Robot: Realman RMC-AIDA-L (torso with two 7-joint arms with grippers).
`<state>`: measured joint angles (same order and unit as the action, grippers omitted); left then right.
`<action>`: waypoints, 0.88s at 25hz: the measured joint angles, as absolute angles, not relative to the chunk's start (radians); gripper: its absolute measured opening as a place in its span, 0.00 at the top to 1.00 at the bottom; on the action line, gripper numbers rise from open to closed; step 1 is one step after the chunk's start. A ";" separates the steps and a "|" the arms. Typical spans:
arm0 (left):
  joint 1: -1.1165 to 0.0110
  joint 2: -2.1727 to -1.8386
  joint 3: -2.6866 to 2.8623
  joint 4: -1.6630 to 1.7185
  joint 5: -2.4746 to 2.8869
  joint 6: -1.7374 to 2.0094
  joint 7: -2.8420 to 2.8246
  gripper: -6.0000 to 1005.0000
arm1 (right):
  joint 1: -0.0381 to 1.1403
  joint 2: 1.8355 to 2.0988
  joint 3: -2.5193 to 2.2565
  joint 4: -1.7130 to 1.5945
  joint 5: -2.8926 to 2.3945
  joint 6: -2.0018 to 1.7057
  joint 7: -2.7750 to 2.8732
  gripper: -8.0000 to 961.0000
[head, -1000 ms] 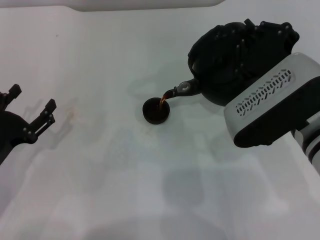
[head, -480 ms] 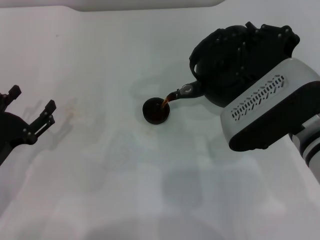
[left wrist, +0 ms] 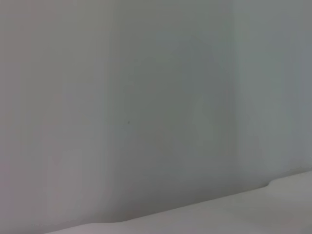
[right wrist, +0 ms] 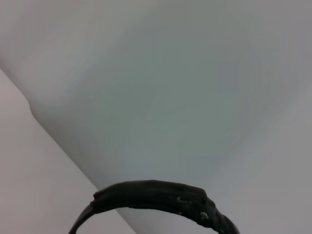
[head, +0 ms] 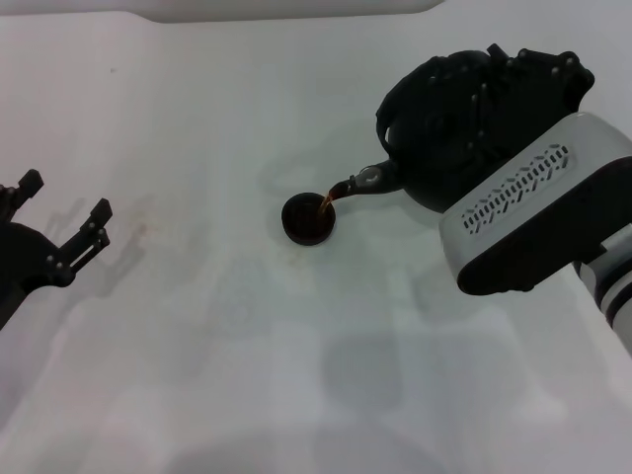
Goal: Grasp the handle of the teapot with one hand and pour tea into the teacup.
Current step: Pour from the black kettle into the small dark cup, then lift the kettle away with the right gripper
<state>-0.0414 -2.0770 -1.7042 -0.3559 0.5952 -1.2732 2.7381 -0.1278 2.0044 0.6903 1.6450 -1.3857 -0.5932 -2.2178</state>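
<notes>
The black teapot point(head: 434, 148) hangs tilted over the right of the white table, its dark-tipped spout point(head: 357, 181) pointing down and to the left. A thin brown stream of tea point(head: 326, 200) runs from the spout into the small dark teacup point(head: 308, 219) just below it. My right gripper point(head: 518, 79) holds the pot by the handle from above and behind; its fingers merge with the black pot. The ribbed handle shows as an arch in the right wrist view point(right wrist: 156, 192). My left gripper point(head: 64, 195) is open and empty at the far left.
The white table point(head: 247, 346) carries a faint brownish stain point(head: 138, 222) near my left gripper. A white raised edge point(head: 296, 10) runs along the far side. My right arm's grey housing point(head: 533, 212) hangs over the table's right part.
The tea keeps pouring into the teacup. The teapot and my right arm have shifted only slightly. The left arm has not moved.
</notes>
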 joint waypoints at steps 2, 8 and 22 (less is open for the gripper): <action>-0.041 -2.077 -1.704 -0.356 0.595 -1.273 2.738 0.13 | -0.129 2.002 0.695 1.645 -1.385 -0.588 -2.199 0.88; -0.041 -2.077 -1.704 -0.356 0.595 -1.273 2.740 0.13 | -0.127 1.978 0.741 1.645 -1.392 -0.491 -2.098 0.88; -0.045 -2.075 -1.706 -0.356 0.595 -1.273 2.742 0.13 | -0.135 1.979 0.823 1.632 -1.385 -0.362 -2.027 0.88</action>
